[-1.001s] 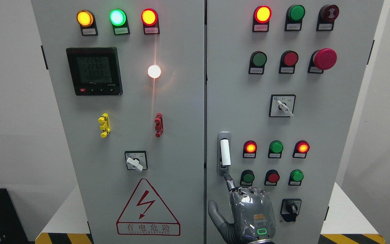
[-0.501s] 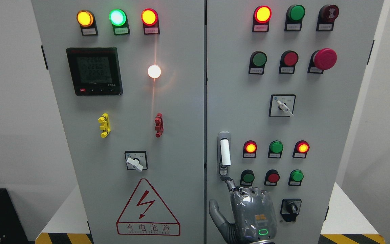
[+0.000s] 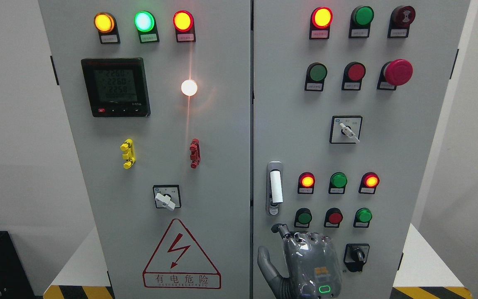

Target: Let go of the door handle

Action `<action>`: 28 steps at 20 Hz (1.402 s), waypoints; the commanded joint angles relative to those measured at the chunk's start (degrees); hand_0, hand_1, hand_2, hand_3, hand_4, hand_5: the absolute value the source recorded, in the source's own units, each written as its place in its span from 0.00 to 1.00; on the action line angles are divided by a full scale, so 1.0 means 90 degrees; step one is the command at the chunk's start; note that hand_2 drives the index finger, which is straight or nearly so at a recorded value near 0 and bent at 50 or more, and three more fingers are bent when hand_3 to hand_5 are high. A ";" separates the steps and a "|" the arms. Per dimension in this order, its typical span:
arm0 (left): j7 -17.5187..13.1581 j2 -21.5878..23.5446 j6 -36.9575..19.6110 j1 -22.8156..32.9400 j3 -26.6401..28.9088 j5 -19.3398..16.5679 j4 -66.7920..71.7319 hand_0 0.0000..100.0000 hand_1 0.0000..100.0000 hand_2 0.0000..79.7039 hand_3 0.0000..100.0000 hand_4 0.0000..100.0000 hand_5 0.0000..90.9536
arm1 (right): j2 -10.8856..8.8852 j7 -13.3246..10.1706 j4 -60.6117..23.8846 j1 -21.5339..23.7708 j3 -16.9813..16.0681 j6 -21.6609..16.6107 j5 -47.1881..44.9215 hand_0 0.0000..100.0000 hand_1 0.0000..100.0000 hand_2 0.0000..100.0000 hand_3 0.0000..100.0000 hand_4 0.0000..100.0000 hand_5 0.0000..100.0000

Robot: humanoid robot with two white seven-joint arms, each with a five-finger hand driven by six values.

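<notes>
The door handle [image 3: 275, 189] is a white lever in a silver housing at the left edge of the right cabinet door [image 3: 388, 158], standing upright. My right hand [image 3: 301, 257] comes up from the bottom edge, just below the handle and apart from it. Its index finger [image 3: 280, 229] is hooked, with a small gap between its tip and the housing's lower end. The other fingers are curled, the thumb [image 3: 266, 261] sticks out to the left, and the hand holds nothing. The left hand does not show.
Both grey cabinet doors look closed, with the seam [image 3: 252, 149] between them. Lamps and push buttons [image 3: 335, 216] sit right of the handle, and a black rotary switch [image 3: 356, 255] is beside my hand. The left door [image 3: 222, 187] carries a meter, switches and a warning triangle.
My right hand no longer reaches the handle's lower end. The index finger, which reached up to the housing, has bent and pulled back. The handle has not moved.
</notes>
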 commanded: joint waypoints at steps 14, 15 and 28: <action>0.0000 0.0000 0.0002 0.0127 0.0000 0.0000 0.0000 0.12 0.56 0.00 0.00 0.00 0.00 | -0.0010 0.0040 -0.1032 0.0951 -0.0074 -0.0332 -0.0004 0.56 0.17 0.74 1.00 0.97 1.00; 0.0000 0.0000 0.0002 0.0127 0.0000 0.0000 0.0000 0.12 0.56 0.00 0.00 0.00 0.00 | -0.0010 0.0050 -0.1061 0.0942 -0.0084 -0.0332 -0.0004 0.55 0.17 0.75 1.00 0.97 1.00; 0.0000 0.0000 0.0002 0.0127 0.0000 0.0000 0.0000 0.12 0.56 0.00 0.00 0.00 0.00 | -0.0010 0.0547 -0.0993 0.0024 -0.0162 -0.0224 0.0074 0.39 0.14 0.96 1.00 1.00 1.00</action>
